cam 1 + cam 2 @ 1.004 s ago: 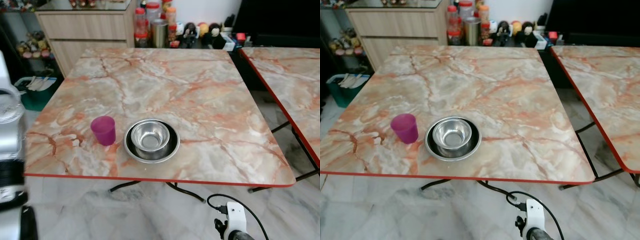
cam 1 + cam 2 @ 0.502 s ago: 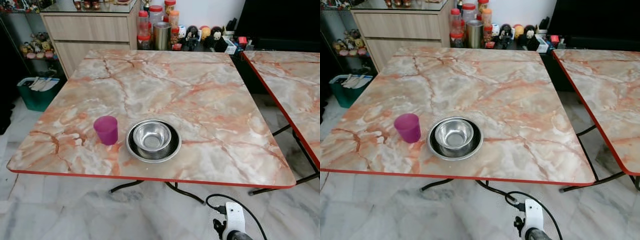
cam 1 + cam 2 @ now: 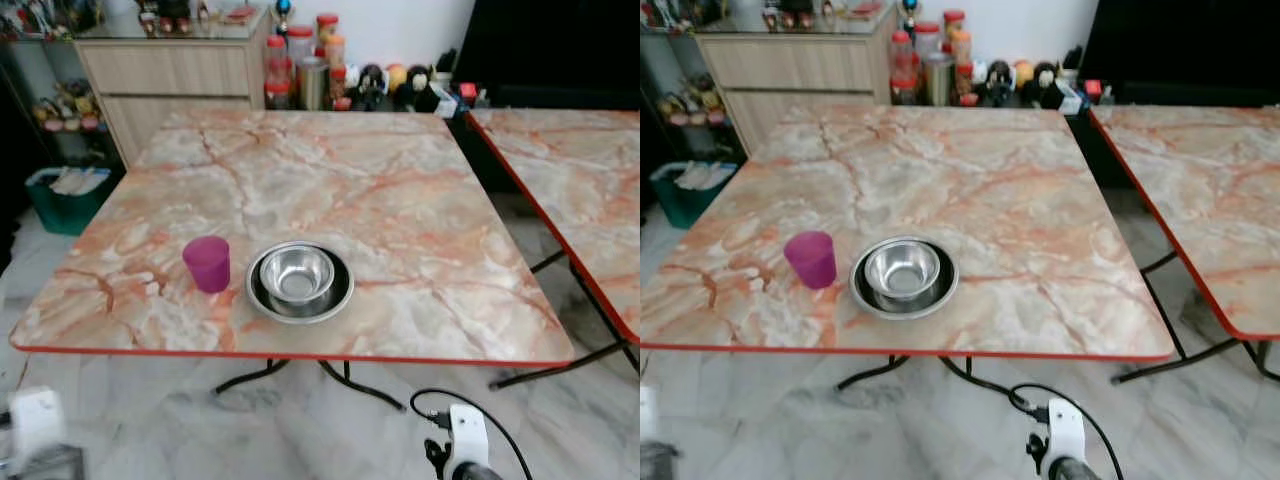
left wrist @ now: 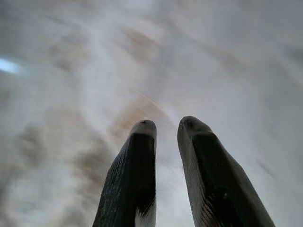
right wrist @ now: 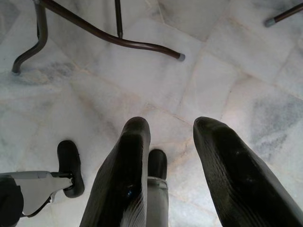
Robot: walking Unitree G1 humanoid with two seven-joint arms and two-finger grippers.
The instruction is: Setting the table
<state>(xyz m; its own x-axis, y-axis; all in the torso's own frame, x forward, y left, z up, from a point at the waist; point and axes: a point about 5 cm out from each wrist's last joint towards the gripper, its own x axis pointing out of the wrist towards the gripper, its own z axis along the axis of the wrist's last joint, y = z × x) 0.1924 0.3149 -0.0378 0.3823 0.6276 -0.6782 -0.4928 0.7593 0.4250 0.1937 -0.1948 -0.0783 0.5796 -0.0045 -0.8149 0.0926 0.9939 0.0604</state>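
Two marble tables in view: main table (image 3: 400, 220) ahead, second table (image 3: 570, 170) to its right, a gap between them. Cup (image 3: 207, 263) (magenta, upright) sits near the front edge, just left of the plate (image 3: 262, 297), close to touching it. Steel bowl (image 3: 297, 274) sits inside the plate. Rest of the tabletop is bare marble.

Behind the table: wood cabinet (image 3: 170, 75) at back left, jars (image 3: 300, 70) and small figurines (image 3: 395, 80) along the wall. Green bin (image 3: 62, 195) on the floor off the table's left side. Table legs (image 5: 99, 33) curve across the marble floor (image 3: 320, 430) under the front edge; a black cable (image 3: 470, 405) loops by the robot's right arm at the bottom of frame.

Left gripper (image 4: 167, 125) hangs low over blurred floor, fingers (image 4: 137, 179) apart by a narrow gap, holding nothing. Right gripper (image 5: 170, 125) also points at the floor, fingers (image 5: 123, 179) spread wider, empty, robot's foot (image 5: 68, 163) below it.

Versus half a second ago: the view has pulled back and tilted slightly, so the table reads a bit farther; cup, plate and bowl keep the same layout. White part of the left arm (image 3: 35, 425) now shows at bottom left
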